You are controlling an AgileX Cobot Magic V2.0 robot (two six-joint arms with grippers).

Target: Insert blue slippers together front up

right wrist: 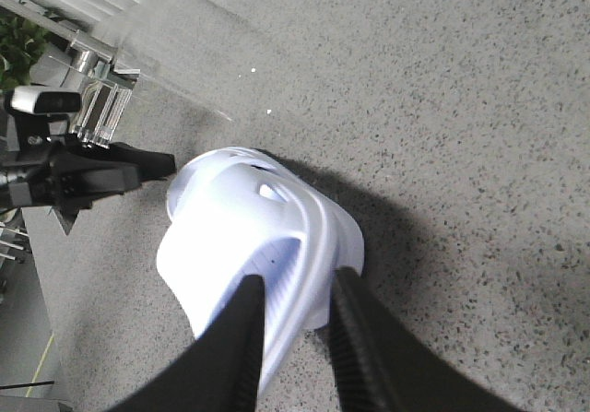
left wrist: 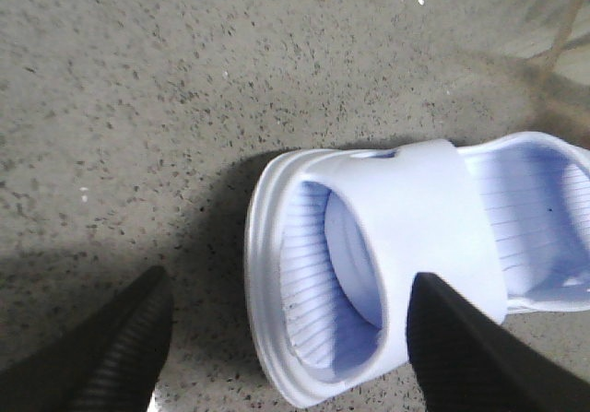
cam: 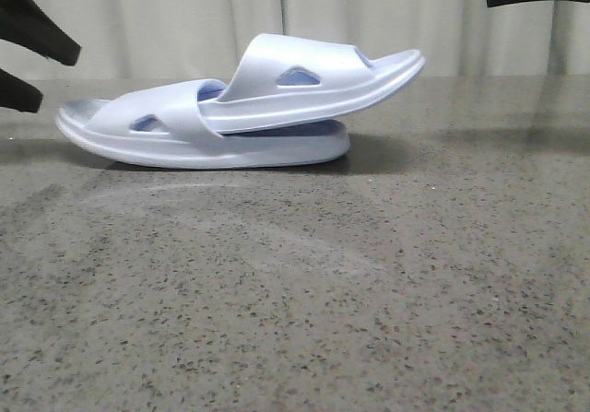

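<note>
Nesting ribbed foam blue slippers [cam: 249,108]; left gripper [left wrist: 286,347] wide, right gripper [right wrist: 293,324] narrow.

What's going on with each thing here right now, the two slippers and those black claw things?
Lower slipper: flat on the table, right way up.
Upper slipper: one end tucked under the lower slipper's strap, the other end tilted up, free in the air.
Left end effector: open, holding nothing, fingers either side of the lower slipper's end.
Right end effector: open, holding nothing, above the upper slipper's raised end.
</note>
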